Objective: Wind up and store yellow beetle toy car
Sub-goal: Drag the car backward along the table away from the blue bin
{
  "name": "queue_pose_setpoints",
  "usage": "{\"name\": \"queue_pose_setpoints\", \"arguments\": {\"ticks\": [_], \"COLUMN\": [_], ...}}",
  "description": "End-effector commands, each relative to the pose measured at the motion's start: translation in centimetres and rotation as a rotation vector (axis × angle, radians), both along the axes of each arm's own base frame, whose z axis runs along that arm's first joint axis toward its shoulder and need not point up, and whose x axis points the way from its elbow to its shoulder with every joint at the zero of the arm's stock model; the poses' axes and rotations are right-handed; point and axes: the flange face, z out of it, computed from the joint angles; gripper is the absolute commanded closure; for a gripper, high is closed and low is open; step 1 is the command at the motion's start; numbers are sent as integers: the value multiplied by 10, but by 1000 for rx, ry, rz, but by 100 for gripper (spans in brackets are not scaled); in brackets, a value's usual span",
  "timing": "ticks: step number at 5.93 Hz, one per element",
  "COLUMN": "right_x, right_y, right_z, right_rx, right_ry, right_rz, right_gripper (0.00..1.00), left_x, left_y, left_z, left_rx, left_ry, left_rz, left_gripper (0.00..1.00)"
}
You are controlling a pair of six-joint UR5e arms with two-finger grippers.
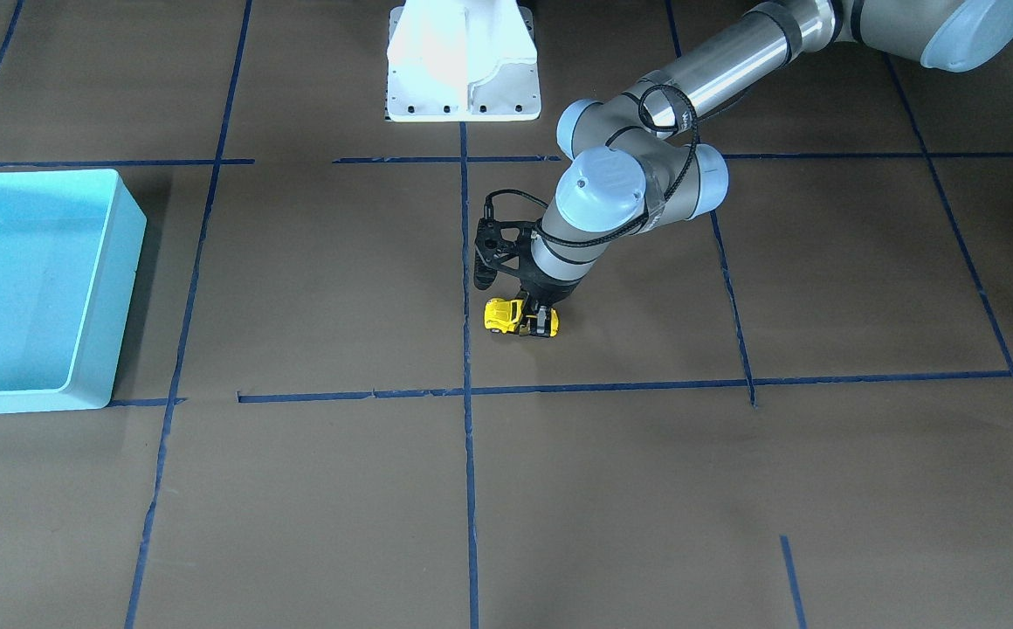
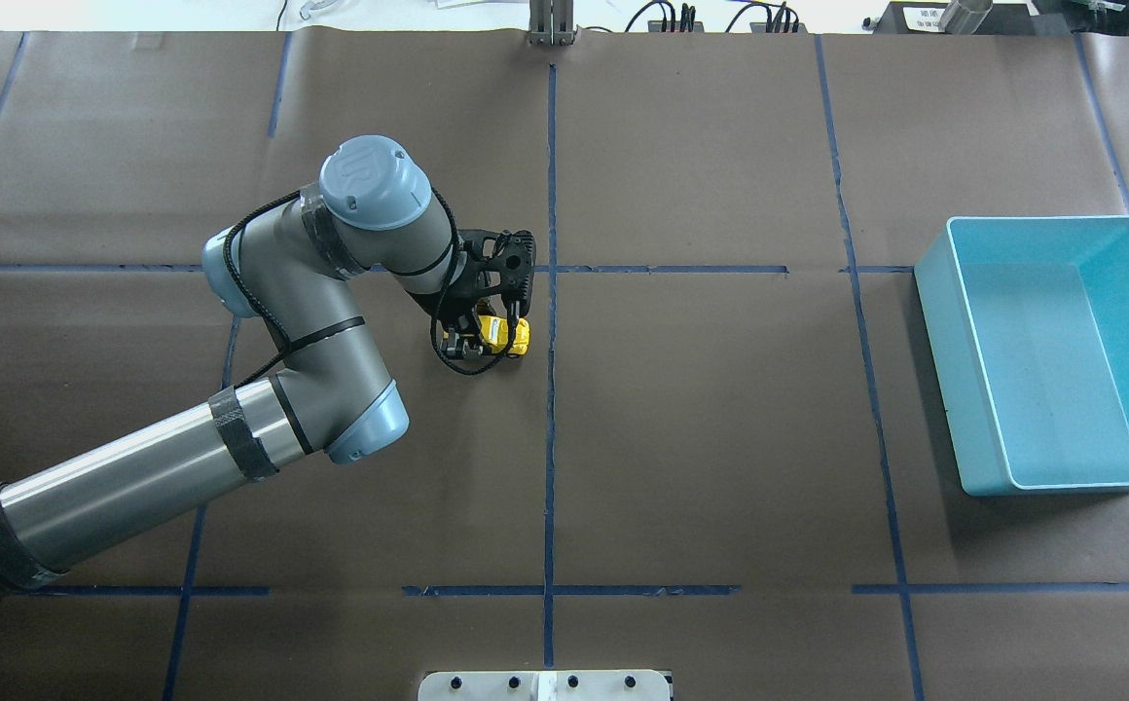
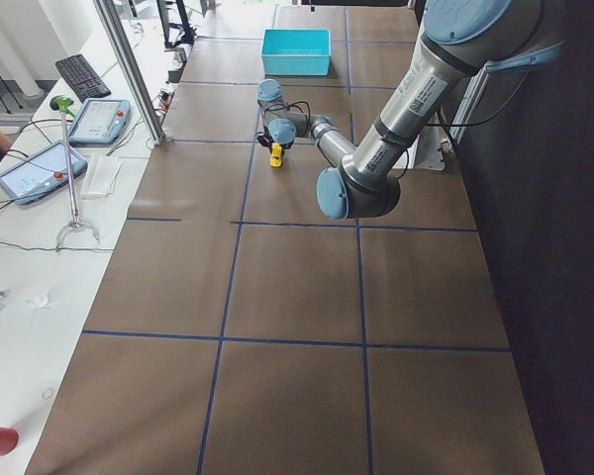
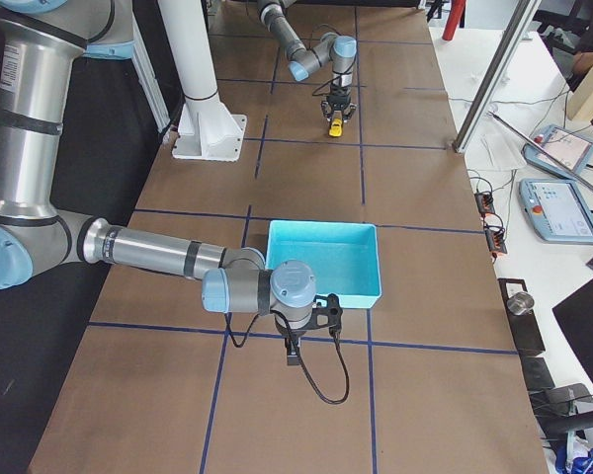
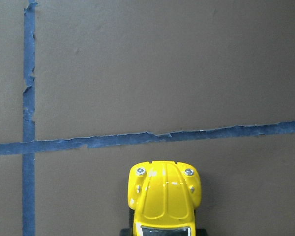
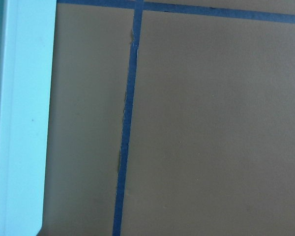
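Observation:
The yellow beetle toy car (image 1: 501, 314) stands on the brown table near the centre line, also in the overhead view (image 2: 517, 336). My left gripper (image 1: 535, 325) reaches down over its rear, and its fingers are closed on the car's sides (image 2: 480, 343). The left wrist view shows the car's hood (image 5: 164, 196) at the bottom edge. The light blue bin (image 2: 954, 370) stands far off at my right end of the table. My right gripper (image 4: 293, 355) hangs low beside the bin (image 4: 326, 259); I cannot tell whether it is open or shut.
The white robot base (image 1: 463, 70) stands at the table's edge behind the car. Blue tape lines cross the brown paper. The bin's wall (image 6: 24, 123) fills the left of the right wrist view. Tablets and a keyboard lie on the side bench (image 3: 40, 168).

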Motion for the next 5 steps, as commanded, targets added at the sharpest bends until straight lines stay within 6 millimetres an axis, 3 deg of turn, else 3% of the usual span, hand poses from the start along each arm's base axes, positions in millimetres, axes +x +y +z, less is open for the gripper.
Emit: {"name": "queue_pose_setpoints", "arguments": {"ticks": [1, 2, 5], "right_x": [0, 0, 0], "right_y": [0, 0, 0], "right_z": [0, 0, 0], "right_rx": [0, 0, 0], "right_ry": [0, 0, 0], "right_rz": [0, 0, 0], "right_gripper": [0, 0, 0], "left_x": [-24, -42, -89], "left_y": [1, -2, 1], "left_z": [24, 36, 117], "left_rx": [-28, -34, -53], "left_ry": [8, 10, 62], "left_rz": [18, 13, 26], "left_gripper": [99, 99, 98]}}
